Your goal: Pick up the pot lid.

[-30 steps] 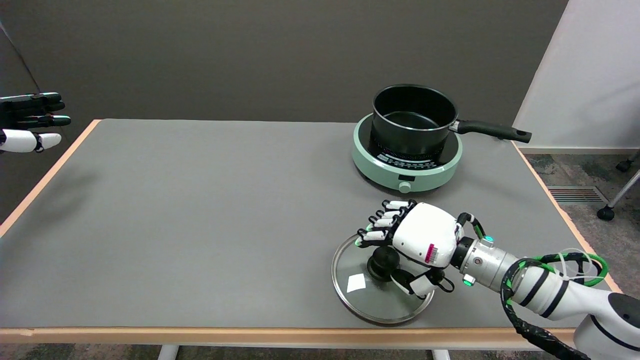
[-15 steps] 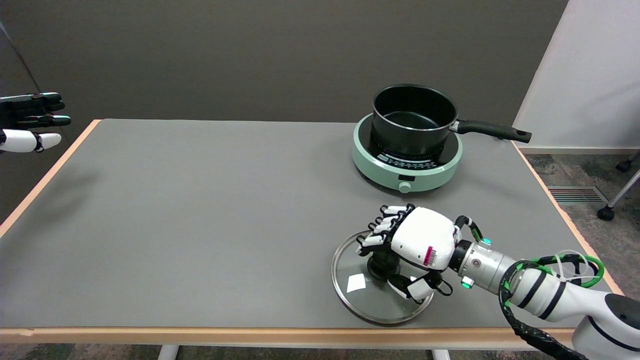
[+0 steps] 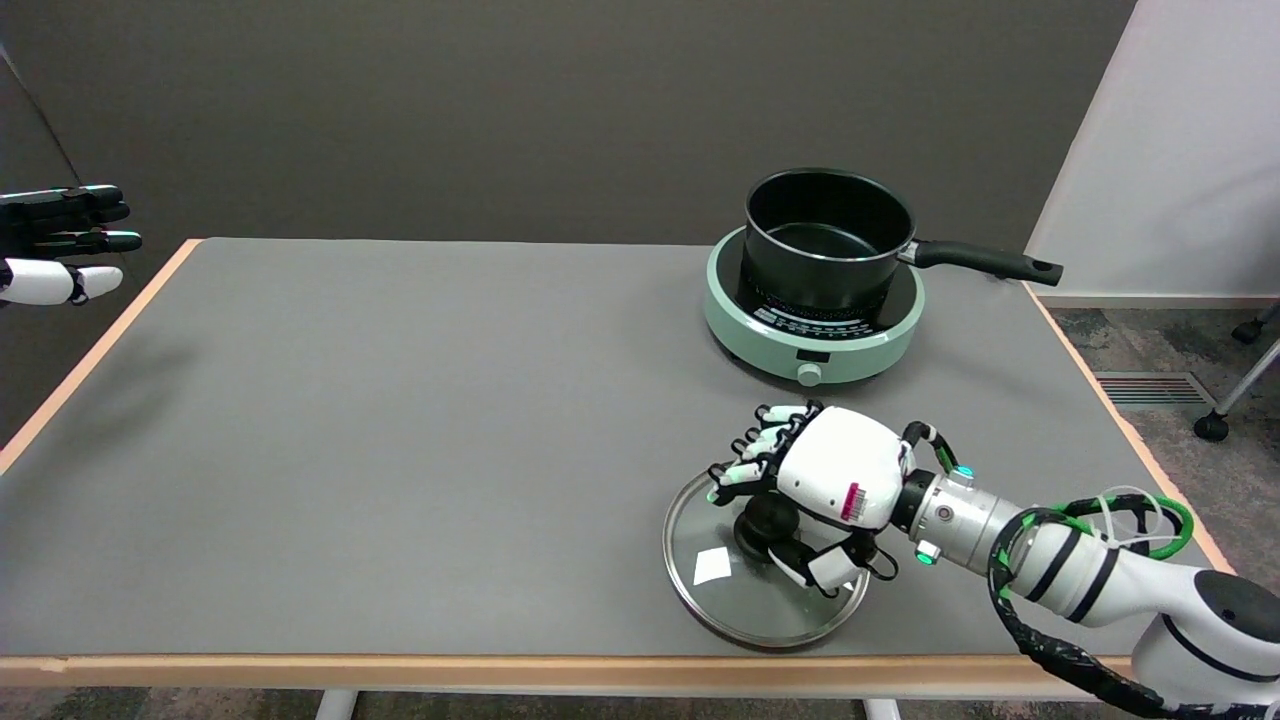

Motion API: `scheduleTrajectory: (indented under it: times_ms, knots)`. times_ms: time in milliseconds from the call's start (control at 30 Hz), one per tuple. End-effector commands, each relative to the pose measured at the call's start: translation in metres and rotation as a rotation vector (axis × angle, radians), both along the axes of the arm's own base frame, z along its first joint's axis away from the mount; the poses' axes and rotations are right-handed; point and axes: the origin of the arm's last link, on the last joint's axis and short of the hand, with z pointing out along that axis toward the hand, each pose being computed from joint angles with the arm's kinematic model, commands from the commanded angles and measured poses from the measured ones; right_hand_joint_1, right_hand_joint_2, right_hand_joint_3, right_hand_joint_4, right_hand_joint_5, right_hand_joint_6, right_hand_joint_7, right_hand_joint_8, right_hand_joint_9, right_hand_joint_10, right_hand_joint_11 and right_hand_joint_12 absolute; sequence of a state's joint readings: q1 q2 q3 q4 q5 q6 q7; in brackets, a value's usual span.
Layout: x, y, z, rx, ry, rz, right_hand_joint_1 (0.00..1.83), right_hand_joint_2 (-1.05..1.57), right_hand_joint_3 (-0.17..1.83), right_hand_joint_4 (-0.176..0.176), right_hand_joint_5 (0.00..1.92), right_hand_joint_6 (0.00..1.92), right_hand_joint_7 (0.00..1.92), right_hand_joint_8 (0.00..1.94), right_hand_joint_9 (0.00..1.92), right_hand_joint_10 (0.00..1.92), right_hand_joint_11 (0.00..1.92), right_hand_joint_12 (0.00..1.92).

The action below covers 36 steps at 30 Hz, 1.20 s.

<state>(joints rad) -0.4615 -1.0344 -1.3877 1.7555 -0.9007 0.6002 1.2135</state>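
Glass lid [image 3: 745, 590], steel-rimmed, lies flat on the grey table [image 3: 400, 420] near its near edge, right of centre. Black knob [image 3: 762, 518] stands at the lid's middle; a small white sticker [image 3: 712, 565] sits on the glass just left of it.

Right hand [image 3: 800, 490] is over the far-right part of the lid, palm shell turned up toward the camera, arm reaching in from the lower right. Fingers [image 3: 745, 462] curl down on the far side of the knob; the thumb [image 3: 825, 570] comes round on the near-right side. Knob sits between them, just left of and below the palm. Whether the fingertips actually press the knob, I cannot tell: the palm covers the contact, and a slim gap may remain. Lid rim looks level on the table, so nothing is lifted yet.

Key relation: the knob is the only hold, and it stands upright in the hand's cupped opening, toward the left of the palm. A round lid has no long axis, so approach angle matters little; centring on the knob does. Judgement: next comes closing thumb and fingers on the knob, then a straight lift.

Risk, as I read it: an off-centre pinch would tip the glass and drag its near rim, which is close to the table edge.

Black pot [image 3: 830, 235] sits on a green hotplate [image 3: 810, 325] well away at the far right.
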Motion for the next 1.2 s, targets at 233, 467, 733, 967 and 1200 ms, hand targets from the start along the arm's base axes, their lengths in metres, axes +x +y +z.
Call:
scheduleTrajectory:
  times_ms: [233,467,733,967,1200]
  knots:
    - [-0.0020,-0.0056,0.0083,0.000,0.003,-0.024,0.96,0.61,0.91,0.176,0.68,0.47,0.82,0.32,0.78,0.57,0.50,1.04]
    - [-0.0031,-0.0048,0.0077,-0.001,-0.002,-0.029,0.95,0.62,0.91,0.176,0.69,0.51,0.83,0.34,0.79,0.60,0.50,1.04]
    - [-0.0047,-0.0061,0.0066,0.000,-0.007,-0.032,0.92,0.65,0.89,0.176,0.72,0.69,0.88,0.45,0.82,0.65,0.53,1.03]
    - [-0.0053,-0.0078,0.0060,-0.007,-0.009,-0.032,0.95,1.01,0.39,0.176,0.81,1.31,0.93,0.77,0.86,0.92,0.58,1.09]
    - [-0.0047,-0.0109,0.0059,-0.009,-0.005,-0.029,1.18,1.00,0.38,0.023,0.77,1.38,0.94,1.16,0.83,1.28,0.62,1.08]
